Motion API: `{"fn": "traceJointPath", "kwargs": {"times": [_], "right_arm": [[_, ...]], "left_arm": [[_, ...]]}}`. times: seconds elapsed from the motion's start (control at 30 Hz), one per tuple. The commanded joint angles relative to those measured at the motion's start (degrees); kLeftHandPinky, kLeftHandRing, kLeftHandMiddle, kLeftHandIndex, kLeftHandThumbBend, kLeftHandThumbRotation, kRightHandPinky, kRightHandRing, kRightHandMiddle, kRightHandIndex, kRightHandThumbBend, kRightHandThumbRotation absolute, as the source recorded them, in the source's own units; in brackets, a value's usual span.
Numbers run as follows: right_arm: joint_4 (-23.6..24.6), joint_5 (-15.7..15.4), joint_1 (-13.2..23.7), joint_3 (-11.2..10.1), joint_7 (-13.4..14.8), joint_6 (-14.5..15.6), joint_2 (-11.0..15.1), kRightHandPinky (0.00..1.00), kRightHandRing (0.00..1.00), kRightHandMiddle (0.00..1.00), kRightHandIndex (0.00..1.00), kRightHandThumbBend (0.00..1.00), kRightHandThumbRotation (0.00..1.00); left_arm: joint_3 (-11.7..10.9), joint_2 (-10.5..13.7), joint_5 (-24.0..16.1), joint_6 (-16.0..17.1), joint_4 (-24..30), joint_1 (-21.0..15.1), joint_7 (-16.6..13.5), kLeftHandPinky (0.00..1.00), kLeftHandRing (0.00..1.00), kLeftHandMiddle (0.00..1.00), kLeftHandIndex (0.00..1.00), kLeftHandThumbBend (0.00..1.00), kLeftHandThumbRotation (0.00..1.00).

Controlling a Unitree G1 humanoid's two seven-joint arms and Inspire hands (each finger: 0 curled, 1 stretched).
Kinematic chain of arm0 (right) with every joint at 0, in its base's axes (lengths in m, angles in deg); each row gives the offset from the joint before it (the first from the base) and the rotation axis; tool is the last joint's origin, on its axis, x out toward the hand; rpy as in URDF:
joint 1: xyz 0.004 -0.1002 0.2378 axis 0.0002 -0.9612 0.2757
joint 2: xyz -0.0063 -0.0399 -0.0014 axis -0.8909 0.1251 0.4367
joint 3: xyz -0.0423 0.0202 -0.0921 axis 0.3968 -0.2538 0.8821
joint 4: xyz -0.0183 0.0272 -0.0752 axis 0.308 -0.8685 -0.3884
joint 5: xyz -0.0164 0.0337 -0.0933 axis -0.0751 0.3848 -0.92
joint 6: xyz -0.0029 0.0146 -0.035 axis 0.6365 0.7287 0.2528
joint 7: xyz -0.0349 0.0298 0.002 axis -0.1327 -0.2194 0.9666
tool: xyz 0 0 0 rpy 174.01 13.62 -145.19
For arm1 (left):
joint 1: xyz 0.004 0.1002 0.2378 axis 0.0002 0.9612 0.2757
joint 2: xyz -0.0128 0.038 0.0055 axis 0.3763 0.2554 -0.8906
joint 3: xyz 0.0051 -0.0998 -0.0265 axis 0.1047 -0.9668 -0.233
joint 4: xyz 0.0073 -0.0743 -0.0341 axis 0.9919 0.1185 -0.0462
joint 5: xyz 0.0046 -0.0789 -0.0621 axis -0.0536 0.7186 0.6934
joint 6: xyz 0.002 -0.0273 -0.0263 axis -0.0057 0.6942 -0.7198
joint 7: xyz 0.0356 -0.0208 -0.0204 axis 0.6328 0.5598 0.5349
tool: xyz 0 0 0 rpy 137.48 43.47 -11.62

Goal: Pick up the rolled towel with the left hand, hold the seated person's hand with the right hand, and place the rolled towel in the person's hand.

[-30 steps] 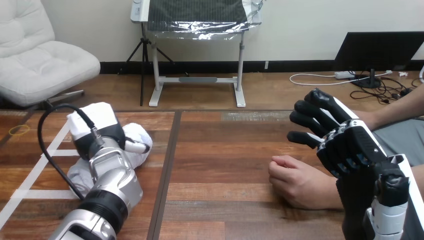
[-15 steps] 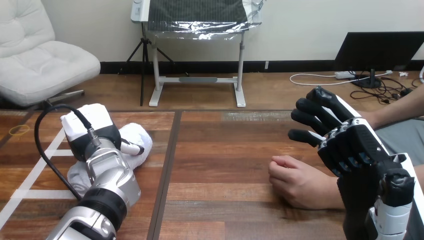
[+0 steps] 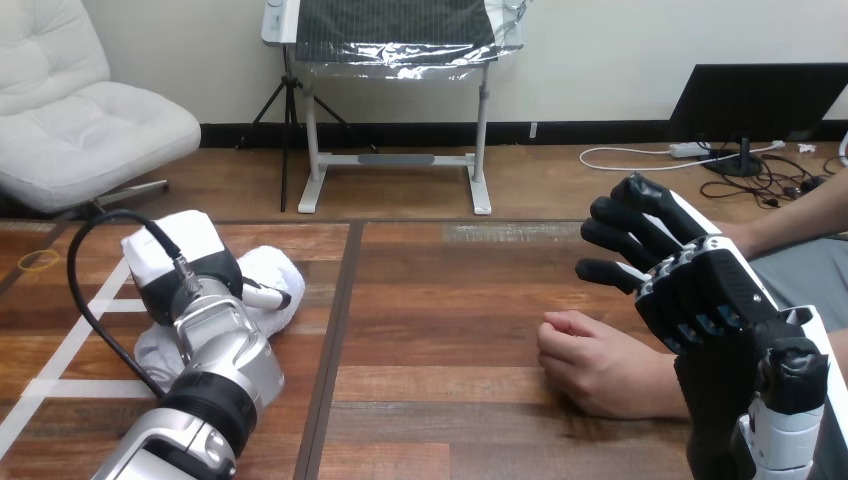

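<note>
White rolled towel (image 3: 283, 272) under spread fingers (image 3: 262, 295) of left hand (image 3: 185, 262) — right hand (image 3: 700, 290) open-fingered, above person's hand (image 3: 590, 362)

white rolled towel (image 3: 272, 270) lies left on the table (image 3: 440, 300), person's hand (image 3: 590, 362) rests curled at right.

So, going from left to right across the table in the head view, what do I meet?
Left hand, over the towel → person's hand → right hand.
</note>
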Motion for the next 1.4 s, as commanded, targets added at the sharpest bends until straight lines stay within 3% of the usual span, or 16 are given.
{"fn": "traceJointPath", "kwargs": {"times": [0.0, 0.63, 0.77, 0.93, 1.23, 1.37], "right_arm": [[3.09, 1.01, 1.54, -0.64, 0.08, 0.12, 0.57, 0.76, 0.83, 0.84, 0.85, 0.78, 1.00], [3.35, 1.41, 1.67, -0.60, 0.05, 0.27, 1.20, 0.76, 0.84, 0.85, 0.86, 0.78, 1.00], [3.29, 1.03, 1.77, -0.69, 0.24, -0.01, 1.11, 0.76, 0.84, 0.85, 0.86, 0.78, 1.00], [3.16, 0.66, 1.89, -0.79, 0.32, -0.32, 1.07, 0.76, 0.83, 0.85, 0.86, 0.77, 1.00], [3.33, 1.24, 1.84, -0.75, 0.23, -0.23, 1.16, 0.75, 0.83, 0.85, 0.85, 0.77, 1.00], [3.47, 1.34, 1.79, -0.78, 0.27, -0.24, 1.16, 0.75, 0.83, 0.85, 0.86, 0.77, 1.00]], "left_arm": [[-1.14, 0.01, 1.13, 0.03, 0.50, -5.40, 0.85, 1.00, 1.00, 1.00, 0.98, 0.89, 0.47], [-3.68, 0.40, 6.98, -0.53, 3.41, -5.14, 9.22, 0.99, 0.94, 0.94, 0.92, 0.87, 0.50], [-4.08, 0.53, 7.87, -0.30, 3.42, -5.22, 10.81, 0.91, 0.89, 0.89, 0.87, 0.87, 0.50], [-4.34, 0.52, 8.62, -0.70, 2.53, -5.89, 13.10, 0.74, 0.81, 0.82, 0.81, 0.86, 0.52], [-1.86, 0.64, 7.36, -2.00, -0.50, -8.09, 19.35, 0.68, 0.84, 0.87, 0.87, 0.85, 0.56], [0.76, 0.32, 5.31, -3.36, -2.71, -9.63, 22.11, 0.66, 0.87, 0.90, 0.91, 0.86, 0.56]]}}
